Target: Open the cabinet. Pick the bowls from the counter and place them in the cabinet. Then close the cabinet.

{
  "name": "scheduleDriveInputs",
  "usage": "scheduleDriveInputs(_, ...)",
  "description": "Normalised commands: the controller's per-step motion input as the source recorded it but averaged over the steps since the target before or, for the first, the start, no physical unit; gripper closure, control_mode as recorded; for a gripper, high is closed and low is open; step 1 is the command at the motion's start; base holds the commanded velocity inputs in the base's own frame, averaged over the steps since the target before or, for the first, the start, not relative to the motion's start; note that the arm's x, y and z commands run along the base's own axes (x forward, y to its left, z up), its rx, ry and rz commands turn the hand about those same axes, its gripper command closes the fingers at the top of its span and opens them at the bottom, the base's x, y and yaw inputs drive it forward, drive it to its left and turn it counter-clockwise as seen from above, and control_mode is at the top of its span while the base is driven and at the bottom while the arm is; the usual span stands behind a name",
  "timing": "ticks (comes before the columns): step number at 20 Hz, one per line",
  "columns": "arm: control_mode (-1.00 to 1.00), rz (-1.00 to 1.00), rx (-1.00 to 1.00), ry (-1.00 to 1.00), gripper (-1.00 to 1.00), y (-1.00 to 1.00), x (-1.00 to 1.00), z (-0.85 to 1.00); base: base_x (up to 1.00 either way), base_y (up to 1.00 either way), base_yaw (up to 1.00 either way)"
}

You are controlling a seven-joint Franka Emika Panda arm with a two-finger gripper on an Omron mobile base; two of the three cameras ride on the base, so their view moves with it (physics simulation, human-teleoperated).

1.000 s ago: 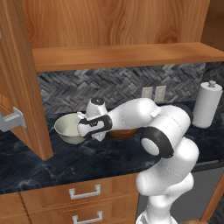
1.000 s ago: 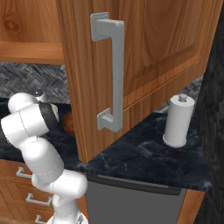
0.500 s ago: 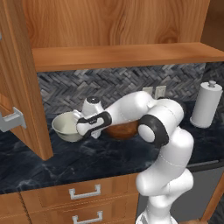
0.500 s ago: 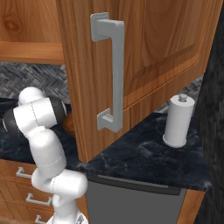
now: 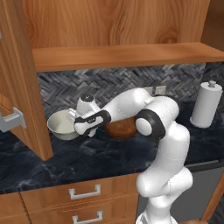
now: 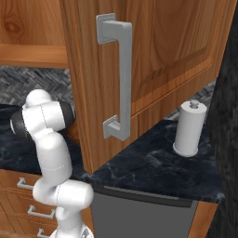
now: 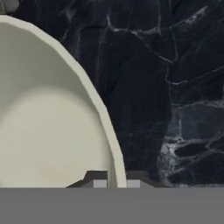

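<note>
Cream-green bowl [image 7: 48, 131]: gripper [image 7: 116, 180] is pinched on its rim, one fingertip inside, one outside. Bowl upright, glossy, on the counter [image 7: 175, 87] beside the wooden bowl [image 5: 119, 127].

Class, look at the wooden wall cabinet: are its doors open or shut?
Open. Both cabinet doors stand swung out toward the cameras, baring the wooden shelf and the cabinet's back panel.

No writing, label, brand or number can be read anywhere: the wood, the dark stone and the white arm in all three views are plain and unmarked.
</note>
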Motion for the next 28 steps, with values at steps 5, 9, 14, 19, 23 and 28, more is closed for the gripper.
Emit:
scheduleDriveInputs(5,-1.00,-0.21,0.01,0.00,1.00,-0.26,-0.71,0.52,0.00,0.00,0.00)
scheduleDriveInputs(9,-1.00,-0.27,0.07,0.03,1.00,-0.33,-0.87,0.50,0.00,0.00,0.00)
scheduleDriveInputs(14,-1.00,-0.22,0.10,0.01,1.00,-0.45,-0.97,0.60,0.00,0.00,0.00)
scheduleDriveInputs(19,-1.00,-0.10,0.11,0.00,1.00,-0.59,-1.00,0.70,0.00,0.00,0.00)
scheduleDriveInputs(23,-1.00,-0.09,0.07,0.00,1.00,-0.48,-1.00,0.78,0.00,0.00,0.00)
scheduleDriveInputs(28,-1.00,-0.11,0.03,0.00,1.00,-0.36,-1.00,0.80,0.00,0.00,0.00)
